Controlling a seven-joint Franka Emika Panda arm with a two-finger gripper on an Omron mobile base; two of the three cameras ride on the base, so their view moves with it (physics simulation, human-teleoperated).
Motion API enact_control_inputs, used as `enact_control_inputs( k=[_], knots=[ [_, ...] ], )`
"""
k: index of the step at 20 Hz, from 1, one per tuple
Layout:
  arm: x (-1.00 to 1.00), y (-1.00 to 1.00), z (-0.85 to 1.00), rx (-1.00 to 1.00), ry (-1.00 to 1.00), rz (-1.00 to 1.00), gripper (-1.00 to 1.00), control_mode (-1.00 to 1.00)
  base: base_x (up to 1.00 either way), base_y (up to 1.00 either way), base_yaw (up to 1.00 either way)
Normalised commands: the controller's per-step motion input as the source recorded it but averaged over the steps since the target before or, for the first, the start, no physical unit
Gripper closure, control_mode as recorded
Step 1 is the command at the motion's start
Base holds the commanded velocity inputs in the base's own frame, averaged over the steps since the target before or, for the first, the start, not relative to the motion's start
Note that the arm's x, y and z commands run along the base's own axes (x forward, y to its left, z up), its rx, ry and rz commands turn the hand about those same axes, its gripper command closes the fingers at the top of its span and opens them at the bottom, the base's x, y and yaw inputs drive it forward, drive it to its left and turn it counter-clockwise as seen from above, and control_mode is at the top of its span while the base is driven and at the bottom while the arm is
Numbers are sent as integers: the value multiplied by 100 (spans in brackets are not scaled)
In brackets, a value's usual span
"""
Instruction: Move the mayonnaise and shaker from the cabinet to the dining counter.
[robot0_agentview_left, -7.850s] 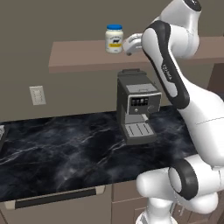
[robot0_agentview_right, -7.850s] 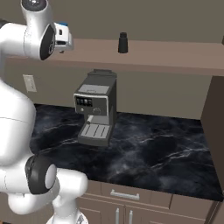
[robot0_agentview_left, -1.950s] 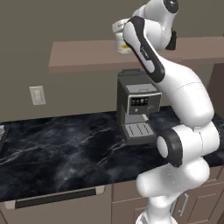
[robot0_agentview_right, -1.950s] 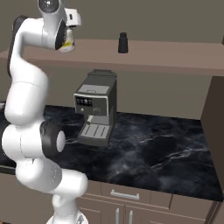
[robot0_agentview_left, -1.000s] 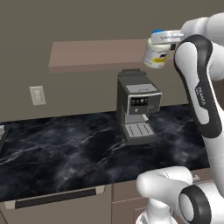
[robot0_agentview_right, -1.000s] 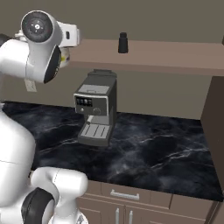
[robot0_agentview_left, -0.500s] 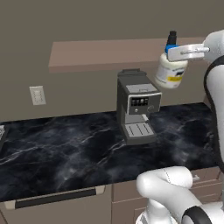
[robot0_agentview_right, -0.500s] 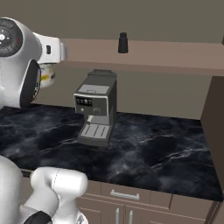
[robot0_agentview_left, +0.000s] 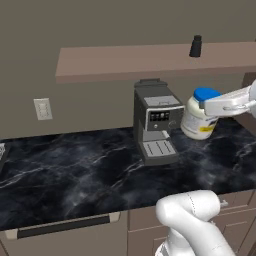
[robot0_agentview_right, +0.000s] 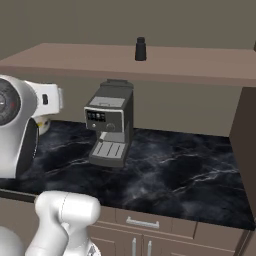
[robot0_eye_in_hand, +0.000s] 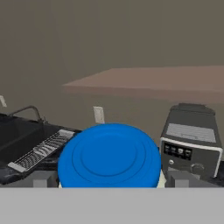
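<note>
1. The claw (robot0_agentview_left: 202, 106) is clamped on the jar (robot0_agentview_left: 199, 116), gripping it just under the blue lid (robot0_agentview_left: 206, 93). The jar hangs in the air, tilted, above the black marble bench (robot0_agentview_left: 75, 175) and just right of the coffee machine (robot0_agentview_left: 155, 120).
2. In the left base view the arm reaches in from the right edge, cut off there, so little more than the white hand on the jar's neck is seen.
3. In the hand view the lid (robot0_eye_in_hand: 109, 156) takes up the lower middle. The jar's body is hidden beneath it, and the fingertips (robot0_eye_in_hand: 43, 179) show only as grey stubs on each side.
4. In the right base view the robot's white hand covers most of the jar. A sliver of pale yellow at its edge is the jar.
5. The shaker (robot0_agentview_left: 196, 46) stands upright on the tan shelf (robot0_agentview_left: 125, 62), toward its right end, well apart from the jar. It is small and dark, and its detail is hard to make out.
6. In the hand view a sink (robot0_eye_in_hand: 22, 131) and a dish rack (robot0_eye_in_hand: 41, 151) lie at the left, partly cut off.
7. A wall outlet (robot0_agentview_left: 43, 108) sits left of the machine.
</note>
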Motion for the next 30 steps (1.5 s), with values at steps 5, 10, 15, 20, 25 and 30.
enact_control_inputs(
  k=[5, 10, 15, 20, 25, 30],
  knots=[
    [-1, 13, -14, 0, 4, 9, 100, -100, 0, 0, 0],
    [23, 12, 0, 0, 11, 7, 100, -100, 0, 0, 0],
    [25, 8, -13, 0, 8, 4, 100, -100, 0, 0, 0],
    [24, 9, -42, -3, 1, 1, 100, -100, 0, 0, 0],
    [14, 12, -28, -1, 0, 0, 100, -100, 0, 0, 0],
    [18, 4, -5, 0, 0, 0, 100, -100, 0, 0, 0]
  ],
)
